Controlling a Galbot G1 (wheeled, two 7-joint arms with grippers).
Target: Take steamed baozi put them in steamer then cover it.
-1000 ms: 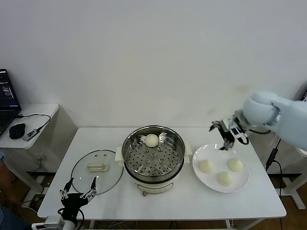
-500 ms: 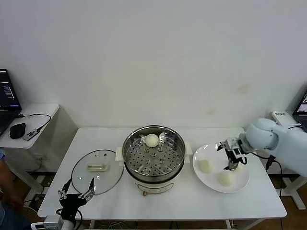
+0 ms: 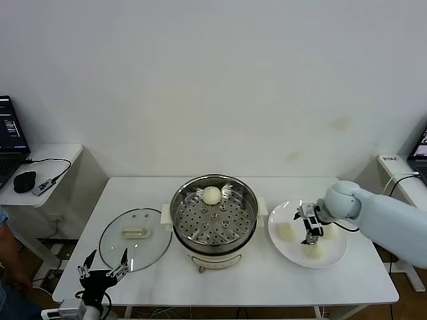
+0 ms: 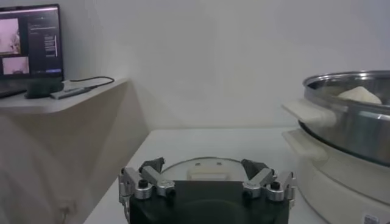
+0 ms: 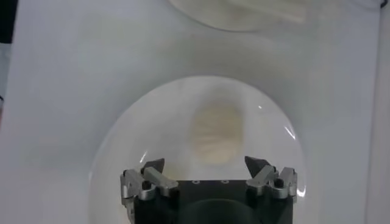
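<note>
At the far left of the head view, a side desk (image 3: 53,155) carries a laptop (image 3: 10,137), a black mouse (image 3: 24,181) and a cable. Below it, off the near left corner of the white table (image 3: 220,277), the left end effector (image 3: 101,275) hangs parked with its fingers spread wide and nothing between them; the left wrist view shows the same wide gap.

On the table's left part lies the cover (image 3: 135,229), a clear glass lid with a metal rim and a cream-white handle, flat and just beside the steamer (image 3: 213,213). The steamer stands at the middle of the table, uncovered, its perforated tray showing. One steamed baozi (image 3: 211,195) sits on the tray toward the far rim.

To the right of the steamer, close beside it, is a flat white plate (image 3: 331,257) with three more buns: one (image 3: 286,231) on its left side, one (image 3: 312,251) toward the near edge and one (image 3: 327,231) on the right, partly hidden behind the arm.

The right end effector (image 3: 309,227) is low over the plate, among these buns. In the right wrist view its fingers (image 5: 151,173) are wide apart and hold nothing, with a bun (image 5: 216,132) lying on the plate just ahead of the gap.
</note>
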